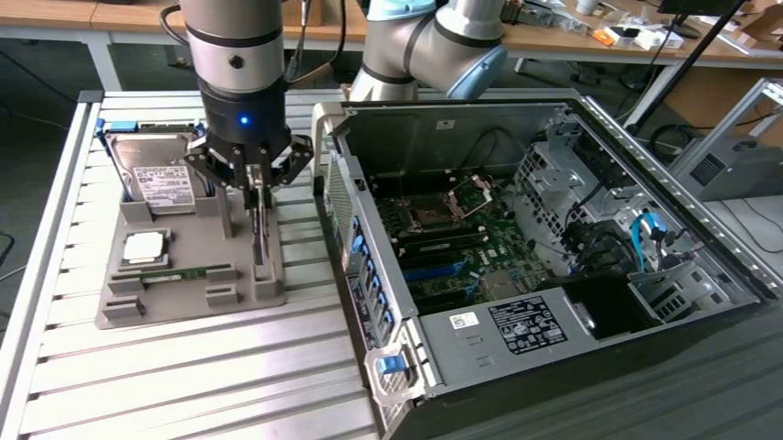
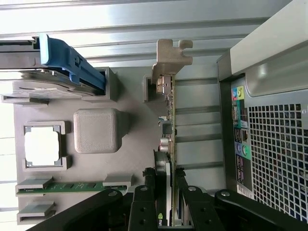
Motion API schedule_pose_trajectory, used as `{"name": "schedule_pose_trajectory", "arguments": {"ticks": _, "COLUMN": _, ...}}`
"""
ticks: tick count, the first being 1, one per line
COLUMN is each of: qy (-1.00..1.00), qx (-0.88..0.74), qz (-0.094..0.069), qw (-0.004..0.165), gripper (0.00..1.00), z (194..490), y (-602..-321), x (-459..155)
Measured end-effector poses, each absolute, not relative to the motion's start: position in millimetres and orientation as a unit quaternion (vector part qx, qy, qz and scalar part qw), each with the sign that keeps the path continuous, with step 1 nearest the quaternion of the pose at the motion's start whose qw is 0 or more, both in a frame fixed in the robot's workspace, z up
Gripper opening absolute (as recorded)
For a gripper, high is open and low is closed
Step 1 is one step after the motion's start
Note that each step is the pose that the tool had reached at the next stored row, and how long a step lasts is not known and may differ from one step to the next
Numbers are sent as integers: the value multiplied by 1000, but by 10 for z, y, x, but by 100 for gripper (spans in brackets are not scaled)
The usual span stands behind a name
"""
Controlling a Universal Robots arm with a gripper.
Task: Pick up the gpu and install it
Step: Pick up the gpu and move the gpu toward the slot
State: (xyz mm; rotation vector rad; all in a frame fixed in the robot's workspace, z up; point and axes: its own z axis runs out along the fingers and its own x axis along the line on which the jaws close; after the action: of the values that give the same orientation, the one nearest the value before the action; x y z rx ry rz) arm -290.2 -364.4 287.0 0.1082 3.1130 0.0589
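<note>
Exterior view, from its left: a grey tray (image 1: 183,307) on the slatted desk (image 1: 183,385) carries a hard drive (image 1: 165,179), a processor (image 1: 145,246) and a memory stick (image 1: 183,273). At the tray's right side the gpu (image 1: 260,243) stands on edge in its slot, with the end effector (image 1: 255,194) closed narrowly on its upper edge. Right of that lies the open computer case (image 1: 551,229).

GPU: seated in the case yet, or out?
Out. The gpu stands on edge in the gray tray beside the computer case, with the gripper closed on its upper edge.
</note>
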Motion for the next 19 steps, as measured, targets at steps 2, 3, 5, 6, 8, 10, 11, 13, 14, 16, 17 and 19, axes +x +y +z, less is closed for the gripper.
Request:
{"name": "schedule_pose_trajectory", "arguments": {"ticks": 2, "qy": 999, "qx": 35, "qz": 19, "qw": 13, "gripper": 27, "z": 2881, "y": -3644, "x": -2902}}
{"name": "schedule_pose_trajectory", "arguments": {"ticks": 3, "qy": 999, "qx": 35, "qz": 19, "qw": 13, "gripper": 27, "z": 2885, "y": -3644, "x": -2902}}
{"name": "schedule_pose_trajectory", "arguments": {"ticks": 5, "qy": 999, "qx": 35, "qz": 19, "qw": 13, "gripper": 27, "z": 2893, "y": -3644, "x": -2902}}
{"name": "schedule_pose_trajectory", "arguments": {"ticks": 6, "qy": 999, "qx": 35, "qz": 19, "qw": 13, "gripper": 27, "z": 2896, "y": -3644, "x": -2902}}
{"name": "schedule_pose_trajectory", "arguments": {"ticks": 8, "qy": 999, "qx": 35, "qz": 19, "qw": 13, "gripper": 27, "z": 2904, "y": -3644, "x": -2902}}
{"name": "schedule_pose_trajectory", "arguments": {"ticks": 10, "qy": 999, "qx": 35, "qz": 19, "qw": 13, "gripper": 27, "z": 2911, "y": -3644, "x": -2903}}
{"name": "schedule_pose_trajectory", "arguments": {"ticks": 11, "qy": 999, "qx": 35, "qz": 19, "qw": 13, "gripper": 27, "z": 2915, "y": -3644, "x": -2902}}
{"name": "schedule_pose_trajectory", "arguments": {"ticks": 13, "qy": 999, "qx": 35, "qz": 19, "qw": 13, "gripper": 27, "z": 2922, "y": -3644, "x": -2903}}
{"name": "schedule_pose_trajectory", "arguments": {"ticks": 14, "qy": 999, "qx": 35, "qz": 19, "qw": 13, "gripper": 27, "z": 2926, "y": -3644, "x": -2902}}
{"name": "schedule_pose_trajectory", "arguments": {"ticks": 16, "qy": 999, "qx": 35, "qz": 19, "qw": 13, "gripper": 27, "z": 2937, "y": -3644, "x": -2903}}
{"name": "schedule_pose_trajectory", "arguments": {"ticks": 17, "qy": 999, "qx": 35, "qz": 19, "qw": 13, "gripper": 27, "z": 2940, "y": -3644, "x": -2902}}
{"name": "schedule_pose_trajectory", "arguments": {"ticks": 19, "qy": 999, "qx": 35, "qz": 19, "qw": 13, "gripper": 27, "z": 2953, "y": -3644, "x": -2902}}
